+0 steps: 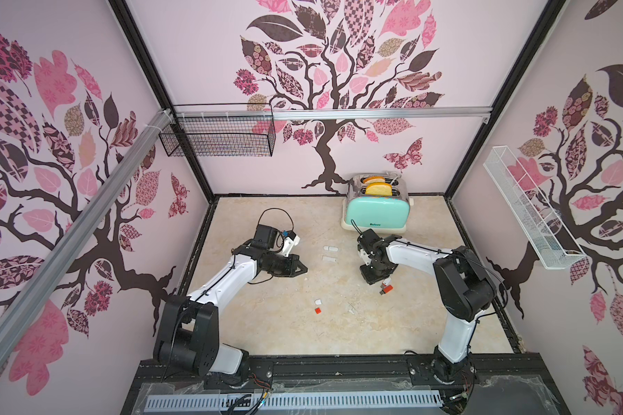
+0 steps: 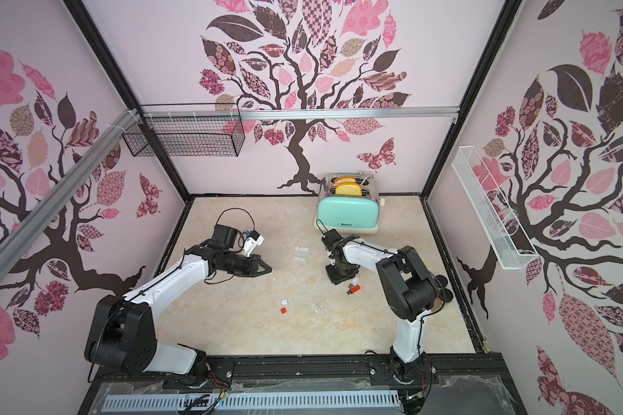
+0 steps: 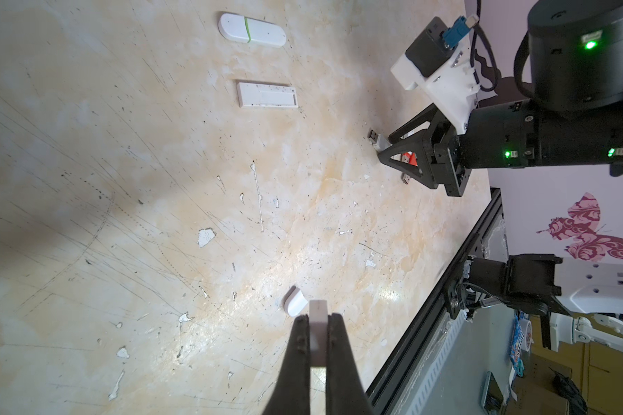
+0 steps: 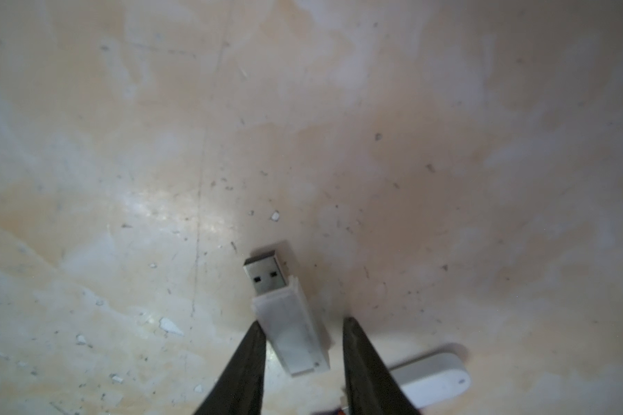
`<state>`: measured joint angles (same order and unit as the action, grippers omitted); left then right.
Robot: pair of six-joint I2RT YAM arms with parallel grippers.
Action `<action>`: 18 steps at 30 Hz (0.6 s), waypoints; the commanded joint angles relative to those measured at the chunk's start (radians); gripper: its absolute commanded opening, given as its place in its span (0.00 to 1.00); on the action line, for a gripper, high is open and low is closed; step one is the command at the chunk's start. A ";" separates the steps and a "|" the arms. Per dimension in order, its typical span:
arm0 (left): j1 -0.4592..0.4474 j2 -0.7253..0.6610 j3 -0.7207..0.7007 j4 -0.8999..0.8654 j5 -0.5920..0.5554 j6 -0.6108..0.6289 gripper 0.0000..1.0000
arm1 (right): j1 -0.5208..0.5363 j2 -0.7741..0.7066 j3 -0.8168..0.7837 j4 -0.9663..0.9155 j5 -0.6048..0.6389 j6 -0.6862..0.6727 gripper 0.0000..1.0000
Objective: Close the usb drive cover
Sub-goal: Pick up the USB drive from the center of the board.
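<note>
A translucent white usb drive (image 4: 292, 330) with its metal plug bare lies on the marbled table. My right gripper (image 4: 303, 319) is down over it, open, one finger on each side of its body. One finger touches its edge and the other stands a small gap away. From the left wrist view the plug (image 3: 374, 138) pokes out past the right gripper (image 3: 383, 152). My left gripper (image 3: 318, 316) is shut on a small white cover (image 3: 318, 334) and hovers left of centre in both top views (image 1: 301, 268) (image 2: 267, 268).
A rounded white drive (image 4: 432, 381) and a red drive (image 1: 387, 288) lie beside the right gripper. Two capped white drives (image 1: 330, 248) (image 1: 328, 258) lie mid-table. A loose white cap (image 1: 318, 301) and a red cap (image 1: 317, 310) sit nearer the front. A mint toaster (image 1: 376, 212) stands at the back.
</note>
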<state>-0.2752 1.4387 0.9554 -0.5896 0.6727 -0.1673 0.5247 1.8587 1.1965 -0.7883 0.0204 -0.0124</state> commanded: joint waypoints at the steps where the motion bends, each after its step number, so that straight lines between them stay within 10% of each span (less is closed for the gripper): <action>1: 0.005 -0.017 0.006 0.002 0.003 0.014 0.00 | 0.012 0.035 0.009 -0.009 -0.005 -0.021 0.37; 18: 0.012 -0.018 0.006 0.001 0.001 0.013 0.00 | 0.039 -0.021 0.014 -0.037 -0.019 -0.033 0.17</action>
<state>-0.2680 1.4384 0.9554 -0.5880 0.6739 -0.1638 0.5533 1.8664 1.2133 -0.8059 0.0193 -0.0456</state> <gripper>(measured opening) 0.063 0.194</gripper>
